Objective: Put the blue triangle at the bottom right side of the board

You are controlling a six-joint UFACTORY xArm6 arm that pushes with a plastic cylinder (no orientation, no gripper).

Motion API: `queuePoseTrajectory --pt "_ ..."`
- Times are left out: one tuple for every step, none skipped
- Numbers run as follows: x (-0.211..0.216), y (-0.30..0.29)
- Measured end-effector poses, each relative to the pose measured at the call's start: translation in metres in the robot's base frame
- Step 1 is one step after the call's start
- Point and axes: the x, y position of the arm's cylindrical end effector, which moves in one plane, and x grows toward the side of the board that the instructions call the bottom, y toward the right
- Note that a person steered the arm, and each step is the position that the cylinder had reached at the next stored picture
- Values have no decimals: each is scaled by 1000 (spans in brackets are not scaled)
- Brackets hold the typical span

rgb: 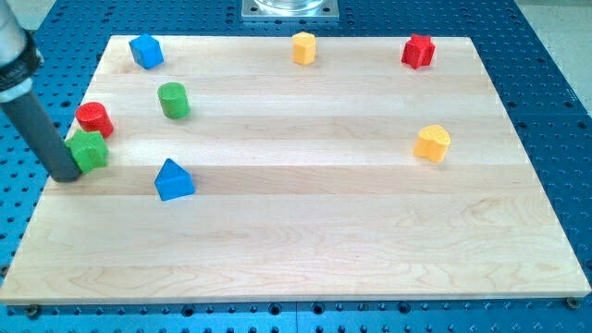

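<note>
The blue triangle [173, 179] lies on the wooden board [305, 250] at the view's left, a little below mid-height. My tip [66, 176] rests at the board's left edge, touching the left side of a green block [90, 150]. The tip is well to the left of the blue triangle, with bare board between them.
A red cylinder [94, 118] sits just above the green block. A green cylinder [173, 100] and a blue block [146, 51] are at the upper left. A yellow block [304, 47] is at top centre, a red block [418, 51] at top right, a yellow block [432, 143] at right.
</note>
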Motion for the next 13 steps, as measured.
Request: queuePoseTrajectory --pt "13 1" --pt "8 41" --pt "8 92" --pt "11 162" --pt "46 235" --pt "65 200" --pt "14 169" --pt "62 96" --pt "89 169" --pt "89 285" --pt "71 297" --pt "112 271" --pt "120 332"
